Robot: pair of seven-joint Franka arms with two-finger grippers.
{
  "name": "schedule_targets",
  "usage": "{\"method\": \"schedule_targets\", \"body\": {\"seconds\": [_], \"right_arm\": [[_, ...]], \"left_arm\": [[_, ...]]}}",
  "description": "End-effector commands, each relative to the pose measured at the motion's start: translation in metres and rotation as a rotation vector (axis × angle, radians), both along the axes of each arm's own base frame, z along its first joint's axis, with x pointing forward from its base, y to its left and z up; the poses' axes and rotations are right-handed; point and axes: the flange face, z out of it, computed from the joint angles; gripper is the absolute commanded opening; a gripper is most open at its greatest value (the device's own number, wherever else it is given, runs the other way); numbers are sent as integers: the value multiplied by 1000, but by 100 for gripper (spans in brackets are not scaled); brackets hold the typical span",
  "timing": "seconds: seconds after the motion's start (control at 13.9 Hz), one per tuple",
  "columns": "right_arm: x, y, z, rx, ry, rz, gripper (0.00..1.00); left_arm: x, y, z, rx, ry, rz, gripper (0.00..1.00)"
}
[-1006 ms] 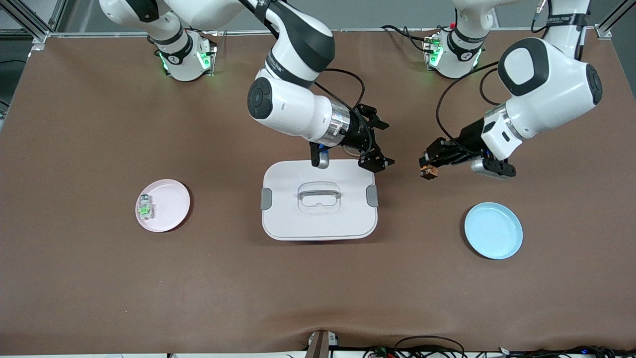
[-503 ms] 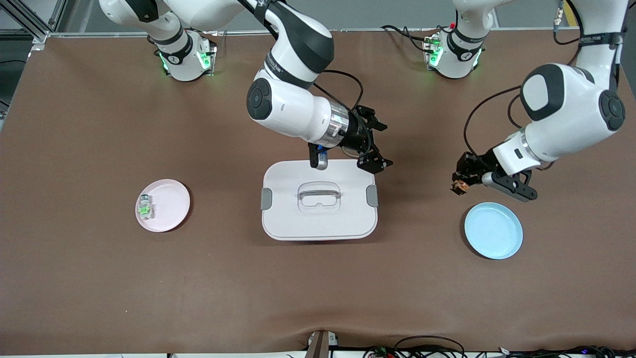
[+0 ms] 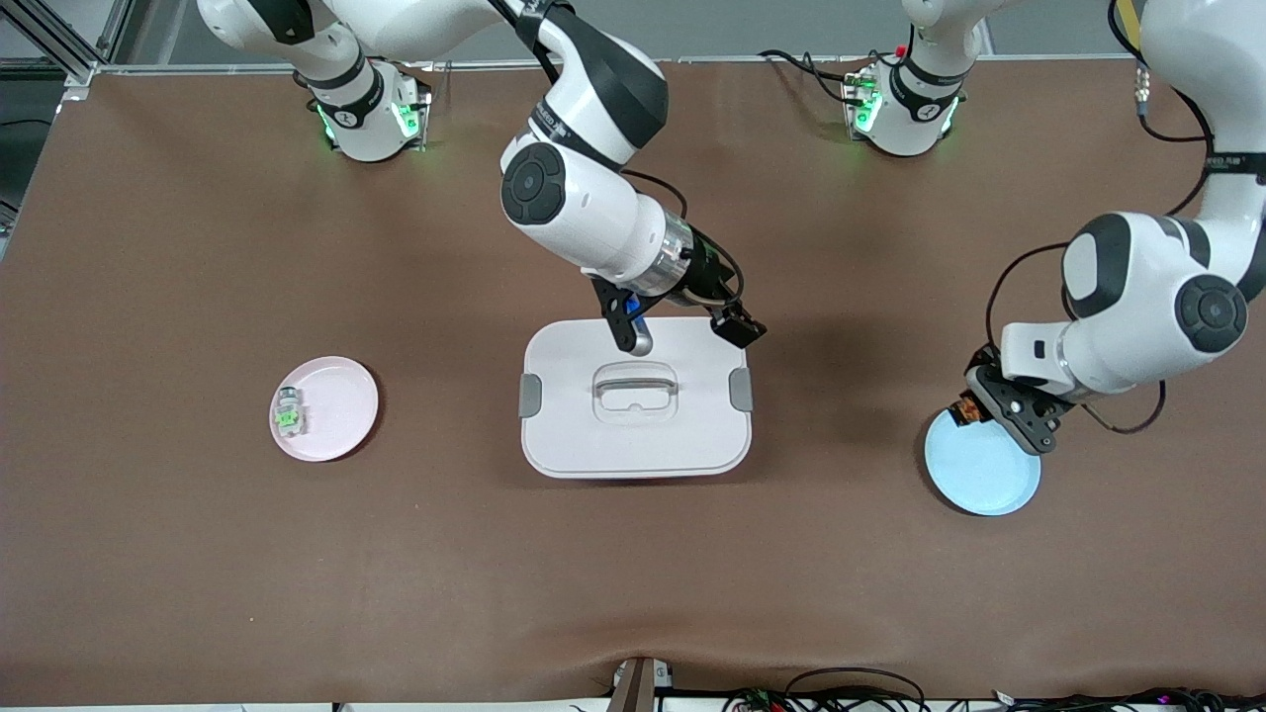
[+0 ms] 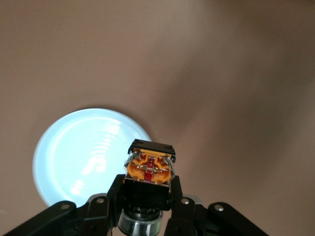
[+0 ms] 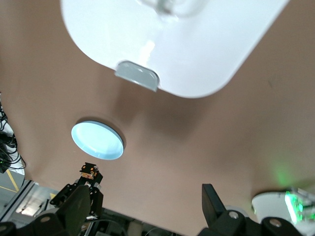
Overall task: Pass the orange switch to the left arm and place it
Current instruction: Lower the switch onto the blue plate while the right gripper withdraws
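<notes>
The orange switch (image 3: 960, 410) is a tiny black block with an orange middle, and my left gripper (image 3: 973, 401) is shut on it. It hangs over the rim of the blue plate (image 3: 989, 470) on the side toward the box. In the left wrist view the switch (image 4: 149, 165) sits between the black fingers (image 4: 114, 191) of the left gripper (image 4: 147, 192), above the plate (image 4: 78, 157). My right gripper (image 3: 734, 324) is open and empty over the box's (image 3: 633, 440) corner that lies farther from the front camera. The right wrist view shows its spread fingers (image 5: 212, 200) and the box (image 5: 206, 49).
A pink plate (image 3: 341, 405) toward the right arm's end of the table holds a pale component with a green middle (image 3: 288, 415). The box has a grey latch (image 3: 741, 389) at each short side. Cables run along the table edge nearest the front camera.
The left arm has swung away from the box with the switch, coming to the blue plate's rim. The right gripper has turned a little and stays over the box's corner.
</notes>
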Motion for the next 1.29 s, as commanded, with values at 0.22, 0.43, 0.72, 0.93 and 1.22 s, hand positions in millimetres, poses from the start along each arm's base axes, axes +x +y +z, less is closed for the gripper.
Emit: {"method": "schedule_targets", "body": {"seconds": [0.22, 0.43, 0.72, 0.93, 1.22], "right_arm": [[22, -44, 27, -195, -176, 83, 100], [39, -83, 37, -257, -230, 270, 100], [63, -145, 54, -298, -295, 492, 100], [81, -202, 69, -405, -370, 683, 100], [100, -294, 99, -456, -427, 900, 100]], "left_arm": [[33, 30, -45, 24, -19, -359, 0], [32, 42, -78, -9, 4, -440, 0], [31, 58, -104, 20, -9, -533, 0], [32, 56, -117, 10, -29, -537, 0], [29, 54, -131, 23, -35, -564, 16]]}}
